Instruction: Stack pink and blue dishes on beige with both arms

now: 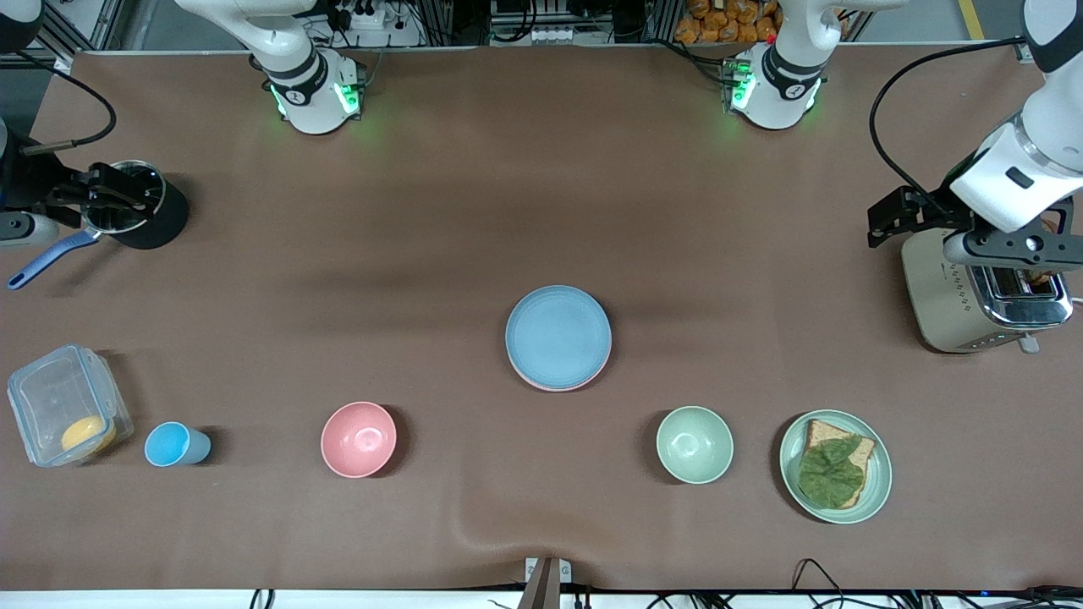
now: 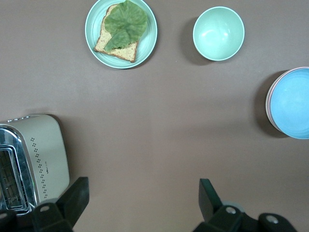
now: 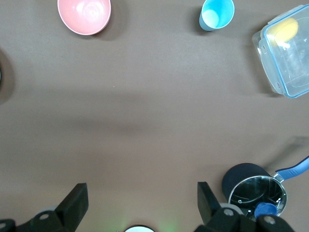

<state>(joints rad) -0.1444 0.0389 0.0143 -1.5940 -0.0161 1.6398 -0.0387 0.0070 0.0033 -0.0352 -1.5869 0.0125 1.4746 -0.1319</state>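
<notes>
Light blue round matte plate [image 1: 557,335] tops the mid-table stack, pink rim [image 1: 554,386] peeking at six o'clock (beige unseen); stacking looks finished. Left gripper [image 1: 1011,247] over the toaster [image 1: 956,296], right gripper [image 1: 110,199] over the pot [image 1: 148,222], both spread wide and empty; next, merely wait.

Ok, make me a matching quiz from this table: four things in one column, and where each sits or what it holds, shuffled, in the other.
Things:
1. blue plate
2. green plate
3. clear container
4. left gripper

Descriptions:
A. holds something yellow
B. open, over the toaster
C. top of the stack at mid-table
D. carries bread with a leaf

Pairs: 1-C, 2-D, 3-A, 4-B
</notes>
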